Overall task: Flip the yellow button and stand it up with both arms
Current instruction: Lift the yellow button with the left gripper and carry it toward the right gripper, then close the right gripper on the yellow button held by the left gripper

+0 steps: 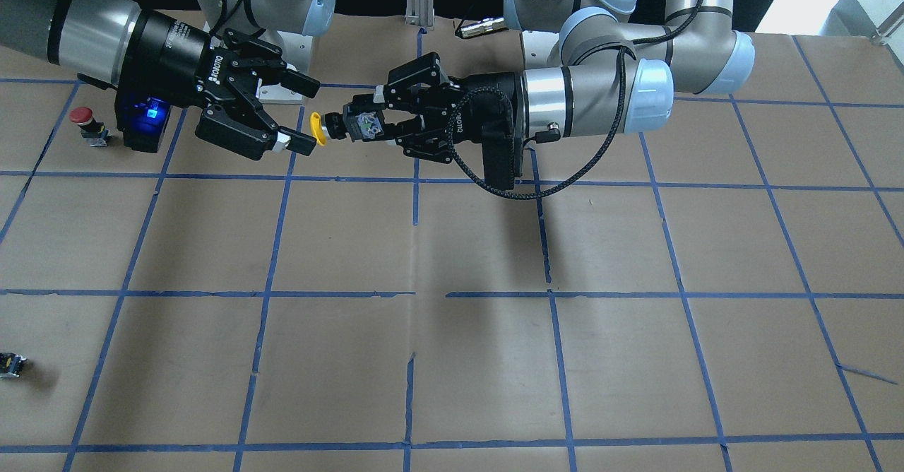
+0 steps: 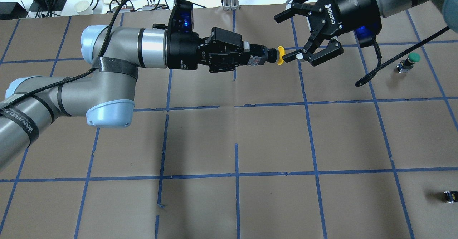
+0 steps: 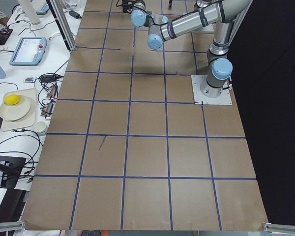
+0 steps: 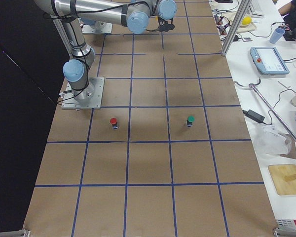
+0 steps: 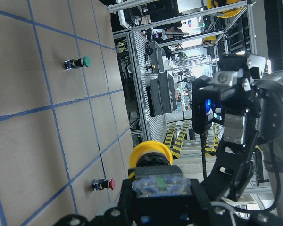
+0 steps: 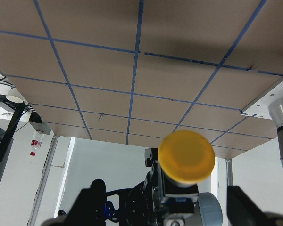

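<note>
The yellow button (image 1: pixel 319 137) is held level in the air, with its cap pointing at my right gripper. My left gripper (image 1: pixel 355 128) is shut on its grey-black base. In the overhead view the cap (image 2: pixel 281 55) sticks out past the left gripper (image 2: pixel 260 55). My right gripper (image 1: pixel 305 114) is open and faces the cap; one fingertip (image 2: pixel 291 55) is right beside the cap's rim, and I cannot tell if it touches. The cap fills the middle of the right wrist view (image 6: pixel 186 157). The button's base and cap also show in the left wrist view (image 5: pixel 151 155).
A red-capped button (image 1: pixel 83 119) stands on the brown-paper table near the right arm. A green-capped button (image 2: pixel 411 59) stands further out on the right side. Blue tape marks a grid.
</note>
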Tool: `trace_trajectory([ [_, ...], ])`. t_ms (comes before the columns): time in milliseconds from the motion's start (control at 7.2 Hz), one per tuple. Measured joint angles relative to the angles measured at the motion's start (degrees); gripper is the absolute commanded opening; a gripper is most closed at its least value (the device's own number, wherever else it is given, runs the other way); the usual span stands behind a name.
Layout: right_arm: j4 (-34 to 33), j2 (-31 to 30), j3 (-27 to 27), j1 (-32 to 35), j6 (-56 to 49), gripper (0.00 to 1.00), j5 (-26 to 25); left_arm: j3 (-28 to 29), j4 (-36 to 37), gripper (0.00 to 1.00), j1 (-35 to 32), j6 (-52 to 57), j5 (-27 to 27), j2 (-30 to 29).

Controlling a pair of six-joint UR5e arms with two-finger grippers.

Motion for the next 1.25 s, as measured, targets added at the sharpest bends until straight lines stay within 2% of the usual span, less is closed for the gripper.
trace_trajectory([
  [417,4.0,-1.7,-0.5,-0.1,3.2,1.00,-6.9,0.1,0.2,0.00,0.0,-1.2,-2.9,0.3],
  [694,5.9,-3.1,-0.5,0.0,3.9,1.00,-6.9,0.3,0.3,0.00,-0.1,-1.2,-3.2,0.4],
  [1250,4.6,-3.0,-0.1,0.5,3.1,1.00,-4.3,-0.1,0.3,0.00,-0.1,-1.2,-3.3,1.2],
])
